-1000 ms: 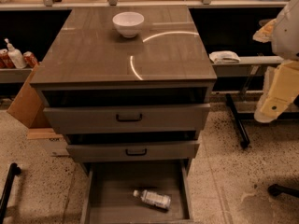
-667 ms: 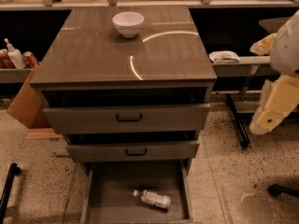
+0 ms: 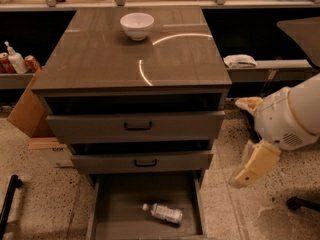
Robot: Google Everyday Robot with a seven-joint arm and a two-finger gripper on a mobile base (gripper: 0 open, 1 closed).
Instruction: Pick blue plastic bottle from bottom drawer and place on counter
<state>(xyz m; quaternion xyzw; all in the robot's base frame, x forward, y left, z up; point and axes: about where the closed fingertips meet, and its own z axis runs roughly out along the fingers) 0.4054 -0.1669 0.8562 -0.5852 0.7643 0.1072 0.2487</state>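
Far left, a white pump bottle and red cans sit on a shelf. A cardboard box stands beside the cabinet. The counter holds a white bowl near its far edge. The bottom drawer is pulled open. The blue plastic bottle lies on its side on the drawer floor, right of middle, cap pointing left. The gripper hangs low to the right of the cabinet, apart from the bottle and touching nothing. It is fully open.

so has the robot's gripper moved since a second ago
Yes. The cream gripper has dropped down and left in view, from level with the cabinet's top drawer front to just right of the grey-brown wooden bottom drawer.
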